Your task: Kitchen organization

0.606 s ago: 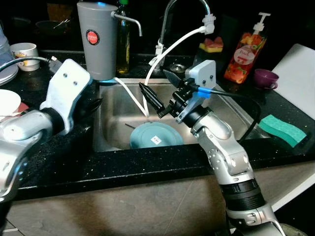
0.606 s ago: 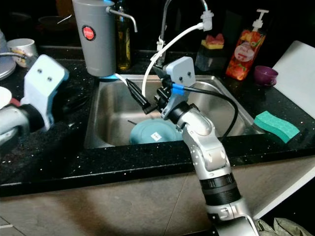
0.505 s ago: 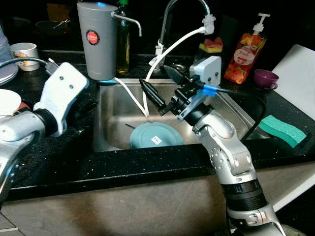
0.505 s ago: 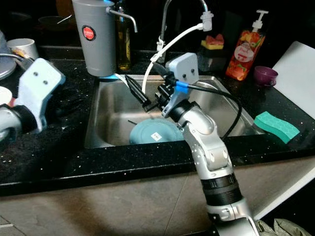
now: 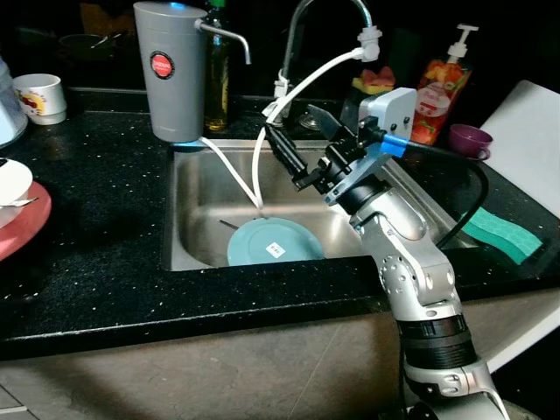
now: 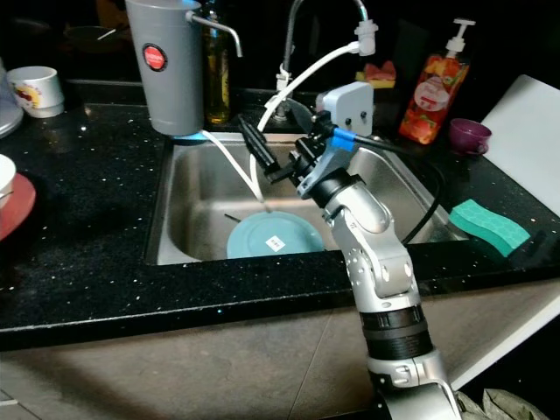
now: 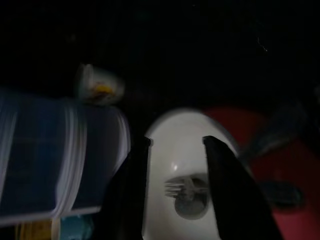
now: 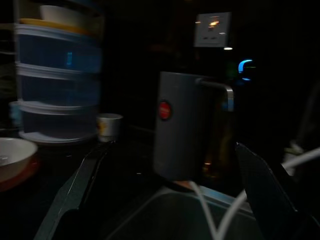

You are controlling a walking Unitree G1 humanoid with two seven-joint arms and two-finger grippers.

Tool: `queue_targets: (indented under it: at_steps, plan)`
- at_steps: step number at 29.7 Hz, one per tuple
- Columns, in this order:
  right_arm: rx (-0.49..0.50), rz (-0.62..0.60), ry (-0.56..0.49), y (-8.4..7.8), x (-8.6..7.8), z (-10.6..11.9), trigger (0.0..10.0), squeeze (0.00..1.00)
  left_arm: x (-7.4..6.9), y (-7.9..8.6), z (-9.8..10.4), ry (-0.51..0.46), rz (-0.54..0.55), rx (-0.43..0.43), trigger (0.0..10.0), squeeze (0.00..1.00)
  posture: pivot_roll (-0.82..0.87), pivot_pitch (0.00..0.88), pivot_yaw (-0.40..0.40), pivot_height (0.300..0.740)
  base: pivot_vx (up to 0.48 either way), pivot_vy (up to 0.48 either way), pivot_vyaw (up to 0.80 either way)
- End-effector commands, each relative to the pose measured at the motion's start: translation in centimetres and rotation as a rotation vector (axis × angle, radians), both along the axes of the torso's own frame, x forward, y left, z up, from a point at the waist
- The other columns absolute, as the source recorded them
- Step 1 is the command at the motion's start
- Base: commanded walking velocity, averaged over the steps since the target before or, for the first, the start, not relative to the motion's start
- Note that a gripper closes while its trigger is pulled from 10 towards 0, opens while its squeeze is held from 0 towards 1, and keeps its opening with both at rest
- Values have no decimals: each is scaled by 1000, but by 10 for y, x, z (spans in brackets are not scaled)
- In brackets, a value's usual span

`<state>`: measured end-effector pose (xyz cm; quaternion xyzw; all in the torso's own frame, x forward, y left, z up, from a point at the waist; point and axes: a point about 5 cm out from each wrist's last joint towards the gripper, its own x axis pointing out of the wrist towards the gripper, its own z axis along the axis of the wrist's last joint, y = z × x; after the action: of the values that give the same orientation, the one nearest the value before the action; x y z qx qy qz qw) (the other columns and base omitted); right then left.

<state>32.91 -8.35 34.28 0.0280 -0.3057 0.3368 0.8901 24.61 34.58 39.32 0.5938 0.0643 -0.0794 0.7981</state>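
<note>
A light blue plate (image 5: 274, 242) lies flat in the steel sink (image 5: 201, 188). My right gripper (image 5: 302, 138) hovers open above the sink, near the white hose (image 5: 302, 83) from the faucet, with nothing between its fingers. In the right wrist view it (image 8: 174, 146) points toward the grey water filter (image 8: 182, 125). At the far left of the counter a white bowl (image 5: 12, 179) sits on a red plate (image 5: 24, 229). In the left wrist view my left gripper (image 7: 177, 141) is open above that white bowl (image 7: 180, 190), which holds a fork (image 7: 181, 187).
The grey water filter (image 5: 171, 70) and a dark bottle (image 5: 218, 74) stand behind the sink. A white cup (image 5: 42, 94) sits at the back left. To the right are a soap bottle (image 5: 437, 87), a purple cup (image 5: 469, 140), a green sponge (image 5: 503, 233) and a white board (image 5: 529, 131).
My left arm has drawn away to the left, out of the eye views. My right gripper has barely moved. The plate has not moved.
</note>
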Motion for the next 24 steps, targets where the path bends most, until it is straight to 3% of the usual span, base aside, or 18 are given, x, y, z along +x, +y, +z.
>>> queue_targets:
  at_steps: [1,8,14,15,16,24]
  plan:
    - [7,-12,20,-5,1,-5,10000,0,-4,8,9,54,43,106,10000,1000,310,134,-124,740,0,0,0]
    - [12,-28,24,-8,0,-6,10000,0,-15,16,19,112,44,166,10000,1000,299,128,-114,740,0,0,0]
    - [14,-37,28,-10,1,-7,10000,0,-24,17,19,228,-17,193,10000,1000,299,121,-112,740,0,0,0]
    - [14,-37,28,-10,1,-7,10000,0,-27,17,19,262,-33,197,10000,961,299,121,-115,740,0,0,0]
    - [13,-37,29,-10,1,-7,10000,0,-28,18,18,294,-37,208,10000,0,299,121,-115,740,0,0,0]
    - [11,-32,35,-8,3,-8,10000,0,-29,19,6,398,-77,233,10000,0,307,126,-125,740,0,0,0]
